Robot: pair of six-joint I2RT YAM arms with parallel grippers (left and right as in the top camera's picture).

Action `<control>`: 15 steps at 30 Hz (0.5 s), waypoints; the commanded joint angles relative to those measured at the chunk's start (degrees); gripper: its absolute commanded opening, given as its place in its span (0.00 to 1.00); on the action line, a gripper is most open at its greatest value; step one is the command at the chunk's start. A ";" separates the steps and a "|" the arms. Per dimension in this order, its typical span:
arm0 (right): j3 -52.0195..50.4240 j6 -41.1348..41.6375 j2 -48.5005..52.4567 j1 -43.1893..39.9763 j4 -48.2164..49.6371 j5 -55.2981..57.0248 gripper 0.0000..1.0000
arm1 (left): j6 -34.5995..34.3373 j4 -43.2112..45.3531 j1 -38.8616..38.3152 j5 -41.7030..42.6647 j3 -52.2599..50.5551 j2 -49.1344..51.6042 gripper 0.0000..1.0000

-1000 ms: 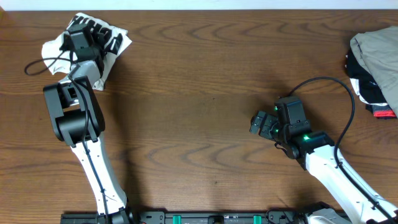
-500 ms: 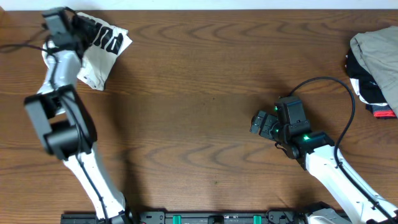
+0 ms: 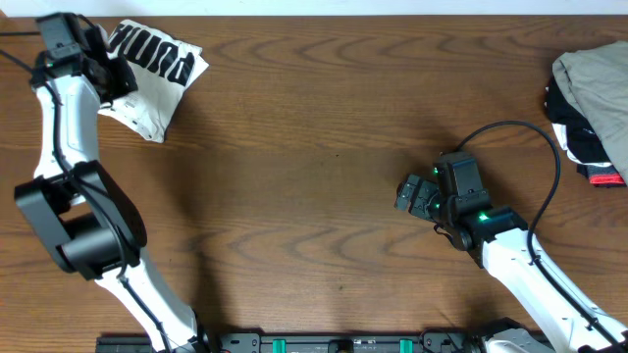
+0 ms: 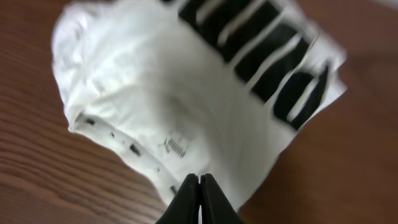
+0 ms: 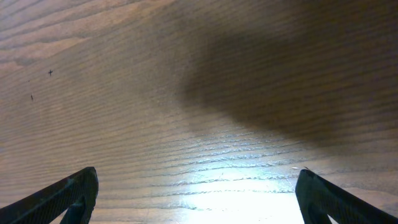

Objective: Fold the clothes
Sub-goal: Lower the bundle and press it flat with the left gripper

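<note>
Left gripper shut in the air above the folded T-shirt, at the table's far-left corner.
Whether the shut tips pinch any cloth is unclear, so a pull may slip or drag the bunch off the edge. The right gripper gapes wide, too distant to help.

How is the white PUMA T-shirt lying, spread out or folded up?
Folded up, not spread: the T-shirt is a small flat packet, layers doubled over, no sleeves laid out. Whether it is neatly folded, cannot tell.
</note>
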 commanded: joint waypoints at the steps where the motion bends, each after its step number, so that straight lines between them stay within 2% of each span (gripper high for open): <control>1: -0.11 0.35 -0.35 0.52 -0.02 0.98 0.99 | 5.42 -1.42 0.02 -3.43 -0.66 2.05 0.06; 8: -0.11 0.35 -0.35 0.52 -0.04 1.01 0.99 | 5.35 -3.54 0.02 -5.29 -0.66 5.81 0.06; 15: -0.11 0.35 -0.35 0.52 -0.04 1.01 0.99 | 4.79 -0.20 -0.02 -5.27 -0.66 7.61 0.06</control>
